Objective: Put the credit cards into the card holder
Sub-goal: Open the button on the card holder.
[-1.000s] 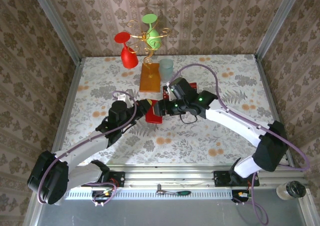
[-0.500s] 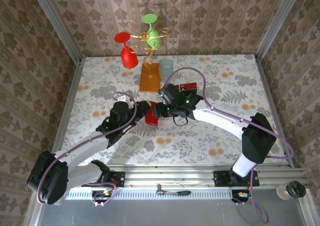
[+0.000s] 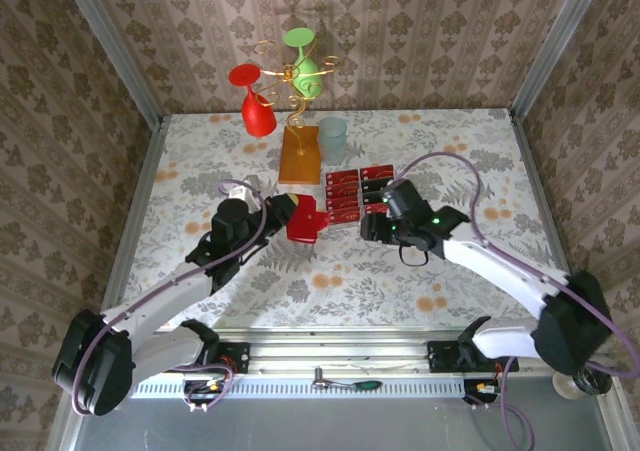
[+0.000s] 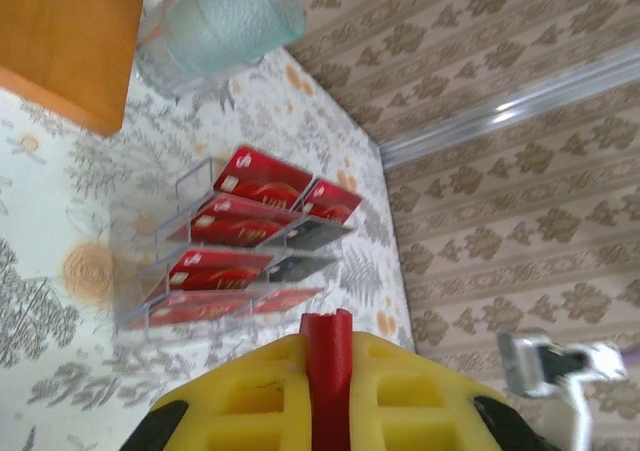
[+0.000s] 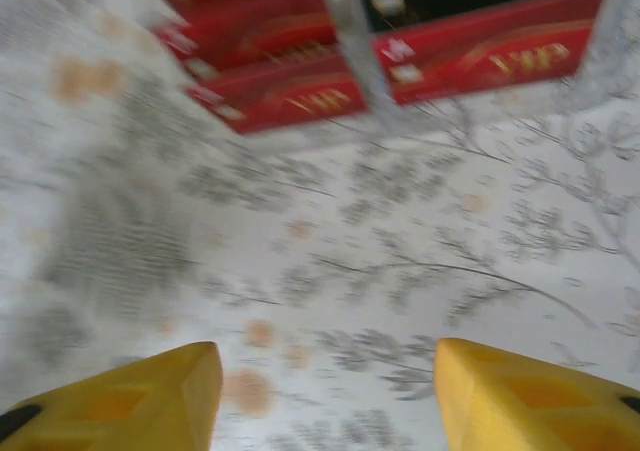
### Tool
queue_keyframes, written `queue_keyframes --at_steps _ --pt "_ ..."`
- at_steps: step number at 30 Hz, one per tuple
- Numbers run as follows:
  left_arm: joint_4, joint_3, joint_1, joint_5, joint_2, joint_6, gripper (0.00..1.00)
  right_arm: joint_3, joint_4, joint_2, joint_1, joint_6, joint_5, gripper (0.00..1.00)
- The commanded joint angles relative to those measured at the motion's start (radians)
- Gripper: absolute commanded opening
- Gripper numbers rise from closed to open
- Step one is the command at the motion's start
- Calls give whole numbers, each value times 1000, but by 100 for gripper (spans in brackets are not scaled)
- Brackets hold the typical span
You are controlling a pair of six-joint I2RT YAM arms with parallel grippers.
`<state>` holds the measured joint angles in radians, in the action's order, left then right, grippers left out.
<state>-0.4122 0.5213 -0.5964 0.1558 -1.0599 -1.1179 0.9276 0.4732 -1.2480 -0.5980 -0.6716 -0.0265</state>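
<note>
The left pincer (image 3: pixel 292 214) is clamped shut on the card holder (image 3: pixel 308 221), gripping its left edge so the red wallet juts out to the right, lifted above the table (image 3: pixel 450 271). In the left wrist view the card holder (image 4: pixel 328 346) shows edge-on as a thin red strip pinched between the 2 yellow fingers (image 4: pixel 240 401).

The credit cards (image 3: pixel 357 193) sit just right of and slightly beyond the card holder, standing tilted in 2 columns inside a clear tray (image 4: pixel 180 186). From the left wrist view most of the cards (image 4: pixel 245 231) are red, with a couple of darker ones in the right column.

The right pincer (image 3: pixel 368 223) hovers just near of the tray's near edge. Its yellow fingers (image 5: pixel 130 391) stand wide apart with nothing between them, only flowered tabletop below. The nearest row of cards (image 5: pixel 300 101) lies straight ahead of it, blurred in that view.

The 2 pincers are close together, the card holder's right edge near the right pincer.

Beyond the tray, a pale teal cup (image 3: pixel 332 138) stands just beside an orange-brown stand base (image 3: pixel 299 154), which carries a red goblet (image 3: pixel 255 106) and a green goblet (image 3: pixel 303 56). These crowd the far side. Open tabletop spreads to the right of the tray, along the near edge and down the left side, bounded by papered walls (image 3: pixel 100 121).
</note>
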Motion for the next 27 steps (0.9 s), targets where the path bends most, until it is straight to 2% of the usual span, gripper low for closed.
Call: queue_keyframes --at_steps 1,4,7,11,15,19,24,27 --pt "-156 27 43 66 -27 -66 0 -26 -157 50 23 -75 -242 68" --pt "-202 49 58 92 -53 -95 0 -10 -309 33 23 -162 -354 74" --pt "-223 66 58 102 -68 -112 0 30 -416 -14 23 -231 -397 79" --pt "-262 68 58 103 -80 -144 0 109 -473 -112 19 -270 -453 81" --pt "-282 68 56 102 -84 -159 0 137 -514 -197 13 -283 -446 82" --pt "-316 62 56 96 -91 -185 0 120 -598 -245 15 -319 -449 74" --pt "-363 56 56 91 -100 -212 0 80 -658 -254 21 -339 -447 53" --pt "-367 59 56 91 -100 -213 0 47 -681 -244 27 -349 -445 46"
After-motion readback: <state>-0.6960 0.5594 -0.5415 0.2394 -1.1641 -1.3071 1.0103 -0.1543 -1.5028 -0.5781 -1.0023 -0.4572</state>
